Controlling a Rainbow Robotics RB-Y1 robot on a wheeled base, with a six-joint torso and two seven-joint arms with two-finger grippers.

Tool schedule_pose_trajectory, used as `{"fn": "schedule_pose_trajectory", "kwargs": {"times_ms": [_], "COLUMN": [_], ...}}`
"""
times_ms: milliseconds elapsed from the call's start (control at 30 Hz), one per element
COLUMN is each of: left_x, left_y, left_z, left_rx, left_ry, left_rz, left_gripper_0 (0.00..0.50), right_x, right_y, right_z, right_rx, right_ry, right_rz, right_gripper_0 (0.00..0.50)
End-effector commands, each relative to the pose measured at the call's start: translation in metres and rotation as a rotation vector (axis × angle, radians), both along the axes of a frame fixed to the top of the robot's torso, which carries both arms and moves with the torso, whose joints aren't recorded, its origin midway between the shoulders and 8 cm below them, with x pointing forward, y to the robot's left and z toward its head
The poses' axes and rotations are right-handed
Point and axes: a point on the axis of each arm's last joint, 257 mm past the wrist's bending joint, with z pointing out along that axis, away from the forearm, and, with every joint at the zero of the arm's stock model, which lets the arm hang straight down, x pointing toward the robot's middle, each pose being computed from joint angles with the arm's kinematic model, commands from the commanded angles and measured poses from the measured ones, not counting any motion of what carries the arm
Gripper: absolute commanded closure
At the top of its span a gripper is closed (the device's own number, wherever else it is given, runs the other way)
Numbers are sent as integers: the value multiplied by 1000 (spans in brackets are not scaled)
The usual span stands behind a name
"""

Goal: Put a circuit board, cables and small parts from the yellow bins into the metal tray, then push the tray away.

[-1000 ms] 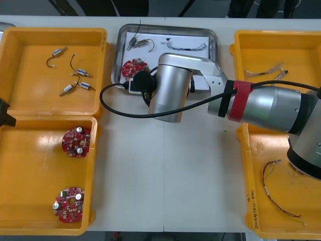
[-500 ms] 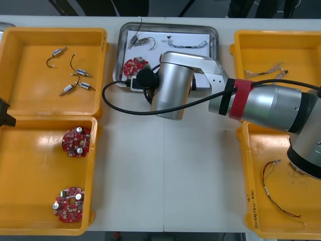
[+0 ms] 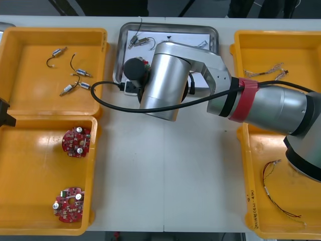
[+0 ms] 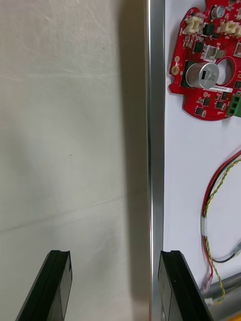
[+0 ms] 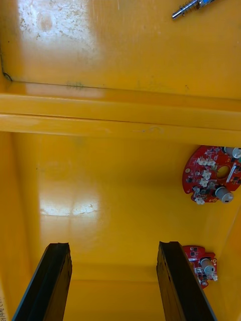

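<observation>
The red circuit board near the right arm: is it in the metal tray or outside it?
Inside. The circuit board lies on the white lining of the metal tray, past its rim, beside a red and yellow cable.

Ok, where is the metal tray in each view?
Front view: metal tray at the table's far middle, partly under the right arm.
Right wrist view: its rim runs between the open right gripper's fingers.
Left wrist view: left gripper over a yellow bin instead.
Shared landmark: its white inside.

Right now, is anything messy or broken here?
Nothing looks broken. One thin wire from a small metal part pokes over the metal tray's far rim. The right gripper is open by the tray's rim; the left gripper hangs open over the yellow bins.
</observation>
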Motion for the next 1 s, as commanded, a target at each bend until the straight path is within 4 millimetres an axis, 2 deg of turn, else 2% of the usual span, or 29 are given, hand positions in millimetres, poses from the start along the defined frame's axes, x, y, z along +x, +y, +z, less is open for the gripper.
{"fn": "schedule_pose_trajectory", "kwargs": {"times_ms": [33, 67, 167, 200, 300, 400, 633, 733, 1000], "left_x": [-4, -4, -4, -4, -4, -4, -4, -4, -4], "left_y": [14, 14, 14, 14, 14, 14, 14, 14, 14], "left_z": [15, 15, 15, 15, 15, 15, 15, 15, 15], "left_rx": [79, 79, 79, 79, 79, 79, 79, 79, 79], "left_ry": [-19, -19, -19, -19, -19, -19, -19, -19, -19], "left_rz": [-77, -77, -77, -77, -77, -77, -77, -77, -77], "left_gripper_0": [0, 0, 0, 0, 0, 0, 0, 0, 0], "right_x": [-16, -25, -36, -44, -54, -71, -76, -79, -97], "right_y": [-2, -8, -19, -30, -46, -74, -86, -100, -151], "right_z": [22, 22, 25, 26, 29, 30, 55, 71, 69], "right_rx": [88, 109, 131, 148, 175, 216, 403, 511, 648], "right_ry": [29, 55, 84, 109, 140, 189, 156, 124, 105], "right_rz": [-24, -48, -89, -127, -183, -273, -315, -357, -499], "right_gripper_0": [0, 0, 0, 0, 0, 0, 0, 0, 0]}}
